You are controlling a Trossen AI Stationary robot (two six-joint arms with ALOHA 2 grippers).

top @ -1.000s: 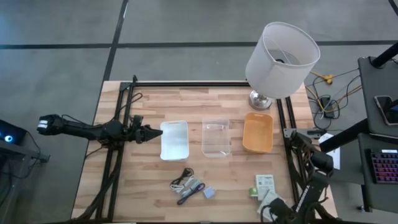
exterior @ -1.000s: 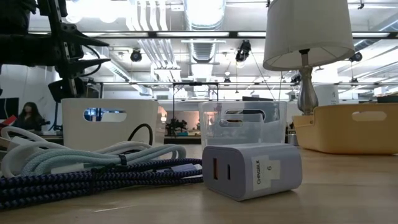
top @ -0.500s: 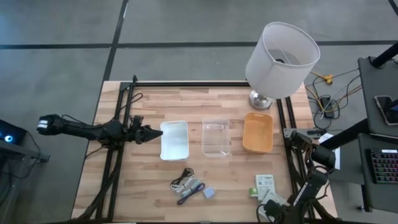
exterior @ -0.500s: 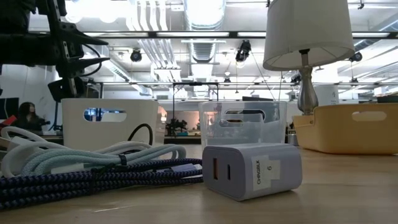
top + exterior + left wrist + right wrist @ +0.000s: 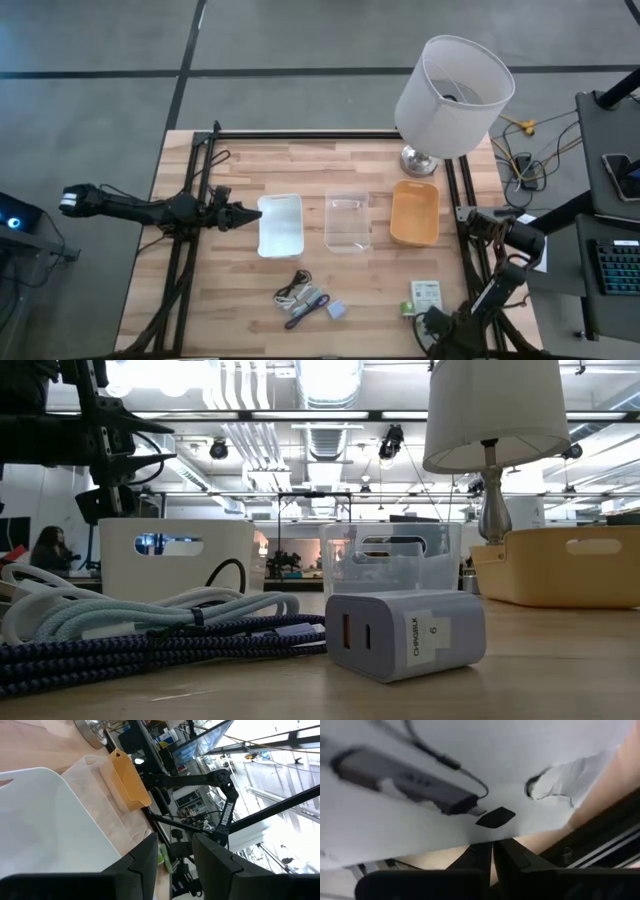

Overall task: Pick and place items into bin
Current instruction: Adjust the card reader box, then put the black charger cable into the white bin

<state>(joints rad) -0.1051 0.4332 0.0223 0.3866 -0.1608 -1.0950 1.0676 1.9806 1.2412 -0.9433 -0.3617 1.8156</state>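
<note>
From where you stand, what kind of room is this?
Probably a lab or workshop in an industrial hall: bare ducts and strip lights overhead, a grey concrete floor, and a wooden table framed with robot arms.
</note>
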